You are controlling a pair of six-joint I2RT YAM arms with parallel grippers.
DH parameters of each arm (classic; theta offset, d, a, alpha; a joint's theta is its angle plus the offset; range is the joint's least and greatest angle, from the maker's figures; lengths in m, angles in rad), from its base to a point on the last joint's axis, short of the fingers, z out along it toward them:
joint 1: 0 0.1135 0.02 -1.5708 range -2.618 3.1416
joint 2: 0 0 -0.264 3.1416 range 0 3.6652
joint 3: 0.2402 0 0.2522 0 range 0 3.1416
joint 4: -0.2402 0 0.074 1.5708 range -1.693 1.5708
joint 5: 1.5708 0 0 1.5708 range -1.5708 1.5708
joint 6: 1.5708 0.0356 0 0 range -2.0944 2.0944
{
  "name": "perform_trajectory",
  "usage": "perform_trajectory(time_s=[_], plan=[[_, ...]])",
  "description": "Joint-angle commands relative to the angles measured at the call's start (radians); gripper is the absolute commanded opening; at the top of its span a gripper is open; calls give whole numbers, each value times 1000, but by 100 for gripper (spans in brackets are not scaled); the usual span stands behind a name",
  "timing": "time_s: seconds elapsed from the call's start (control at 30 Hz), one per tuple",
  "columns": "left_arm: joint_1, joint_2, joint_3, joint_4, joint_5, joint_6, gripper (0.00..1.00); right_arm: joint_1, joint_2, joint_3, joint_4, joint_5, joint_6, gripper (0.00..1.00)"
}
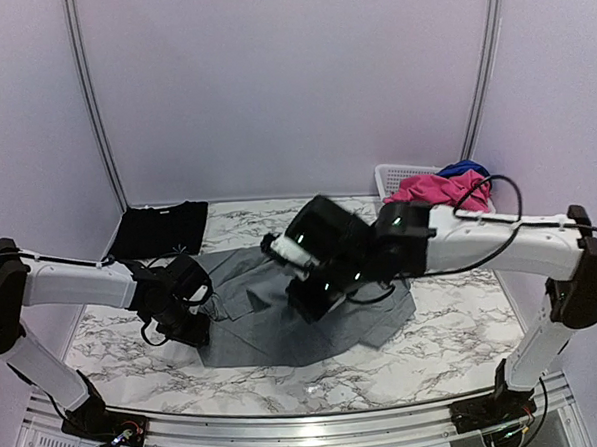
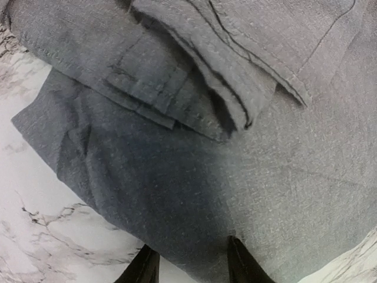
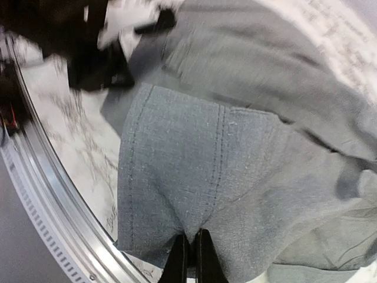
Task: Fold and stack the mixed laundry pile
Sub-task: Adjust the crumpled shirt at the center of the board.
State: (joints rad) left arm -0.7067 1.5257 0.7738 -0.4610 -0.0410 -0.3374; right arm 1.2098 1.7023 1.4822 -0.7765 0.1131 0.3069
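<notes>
Right gripper fingers pressed together, pinching a fold of the grey trousers. The pinched part is lifted off the cloth below. It shows a flat panel with two parallel stitch lines and a stitched top edge, probably a pocket.

Trousers: mid-grey woven fabric with a fine speckled weave and tonal stitching. They lie in the middle of the table, rumpled and partly doubled over. Left wrist view shows a layered fold near the top, with hemmed edges and a small stitched tab. Below the fold is one smoother layer whose edge runs diagonally across the marble.

Left gripper fingers spread apart, low over the near-left edge of the trousers, cloth showing between the tips. Can't tell if either finger touches the fabric.

Black cloth: folded into a flat rectangle at the back-left of the table, just apart from the trousers.

Pink piece: bunched, draped over the rim of the basket at back right. Blue piece sits just behind it, mostly hidden.

Basket is white lattice plastic. Table is white marble pattern with grey veins. The far part of the right wrist view is blurred.
</notes>
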Motion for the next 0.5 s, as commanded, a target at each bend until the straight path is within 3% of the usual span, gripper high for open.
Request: perform_trajectory(time_s=[0.0, 0.23, 0.4, 0.47], plan=[[-76, 32, -9, -48, 50, -81, 34, -160, -137, 120, -67, 104, -9, 0], [-324, -57, -94, -73, 136, -299, 0, -493, -184, 341, -38, 211, -127, 0], [-536, -119, -74, -100, 185, -357, 1, -649, -122, 466, 48, 187, -171, 0], [-542, -194, -56, -110, 144, -376, 27, -671, -93, 505, 67, 153, -187, 0]])
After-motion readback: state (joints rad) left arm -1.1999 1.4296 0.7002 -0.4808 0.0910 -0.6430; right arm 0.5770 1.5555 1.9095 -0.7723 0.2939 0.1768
